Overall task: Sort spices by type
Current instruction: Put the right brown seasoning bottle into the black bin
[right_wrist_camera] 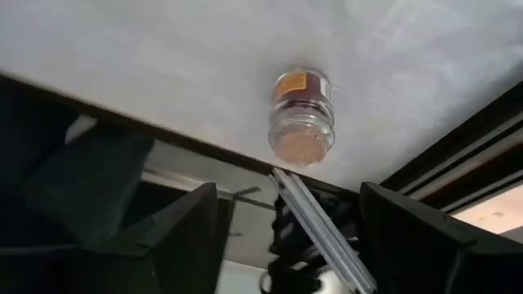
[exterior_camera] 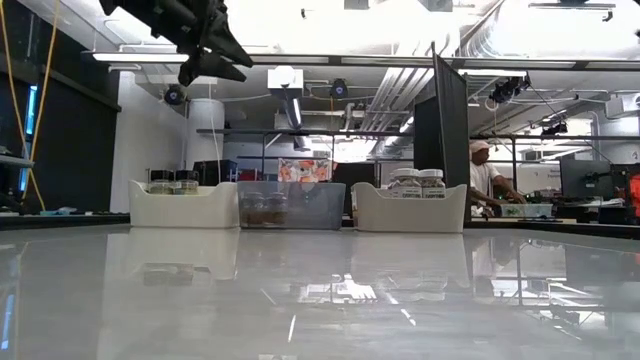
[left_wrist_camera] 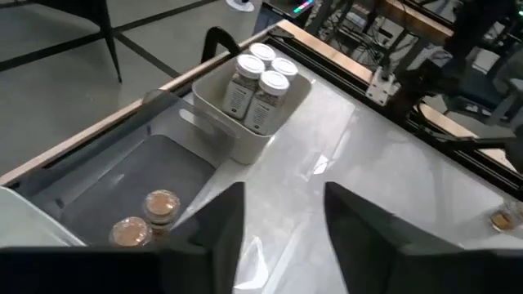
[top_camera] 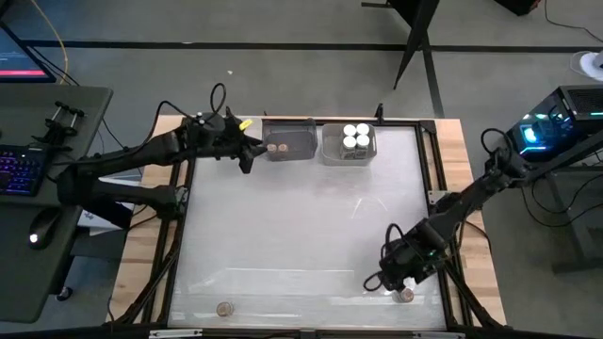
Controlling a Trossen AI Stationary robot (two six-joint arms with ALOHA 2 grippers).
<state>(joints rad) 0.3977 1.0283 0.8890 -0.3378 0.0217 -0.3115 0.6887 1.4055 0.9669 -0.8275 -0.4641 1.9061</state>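
Spreading across the middle of the high view, the glossy white table [top_camera: 301,217] carries three bins along its 12 o'clock edge: a white bin [exterior_camera: 183,204] with dark-capped jars [exterior_camera: 173,181], a clear bin [top_camera: 289,141] with two cork-capped jars [left_wrist_camera: 145,217], and a second white bin [top_camera: 349,143] with white-capped jars [top_camera: 355,137]. The left gripper [top_camera: 249,151] hangs in the air beside the clear bin at about 11 o'clock, its fingers apart and holding nothing. The right gripper [top_camera: 399,282] is low at about 5 o'clock, fingers spread wide on either side of a loose cork-capped jar [right_wrist_camera: 301,115] standing near the table's front rail, not yet touching it. A second loose jar [top_camera: 224,308] sits at about 7 o'clock. I judge these jars light, rigid and smooth-walled, probably glass, so they would slip or skate on the shiny surface if nudged off-centre, and might tip if pinched high. The safest hold looks to be across the round body just below the cap, fingers square to it, closing gently.
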